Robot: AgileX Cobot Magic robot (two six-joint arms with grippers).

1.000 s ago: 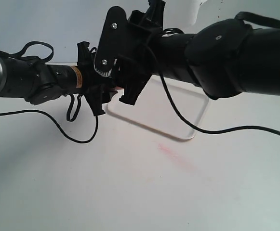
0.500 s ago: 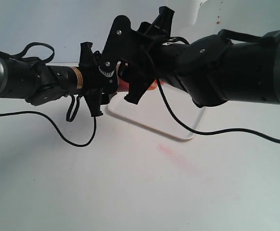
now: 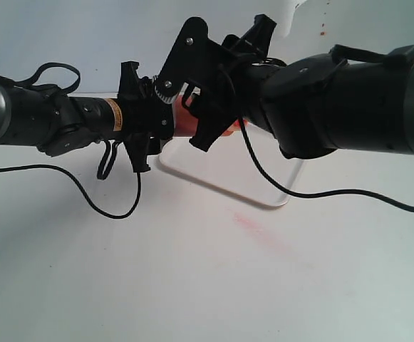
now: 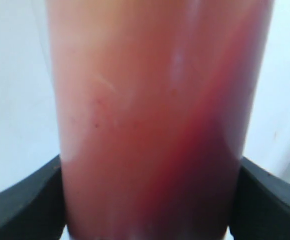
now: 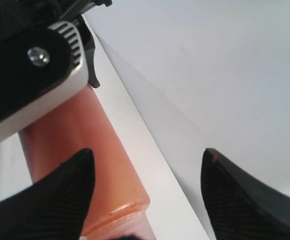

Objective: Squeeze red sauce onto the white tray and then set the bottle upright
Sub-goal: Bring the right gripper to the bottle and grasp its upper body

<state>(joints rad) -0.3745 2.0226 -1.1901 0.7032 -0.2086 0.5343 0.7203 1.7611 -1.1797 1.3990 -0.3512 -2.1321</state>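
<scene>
Both fingers of the left gripper (image 4: 145, 210) clamp the bottle (image 3: 185, 127) at upper centre of the exterior frame, by the white tray (image 3: 267, 201), while the right gripper (image 5: 145, 160) stands with fingers apart around it.

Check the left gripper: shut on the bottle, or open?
Shut on the bottle: the left wrist view shows both fingers of the left gripper flush against its sides, with no gap.

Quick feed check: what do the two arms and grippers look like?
Both arms are matte black. The left arm has a silver-grey end, an orange label and a thin looping black cable. The right arm is bulkier, trailing its own black cable. The right gripper has dark ribbed fingers and a black plate with silver screws; the left gripper has curved black fingers.
</scene>
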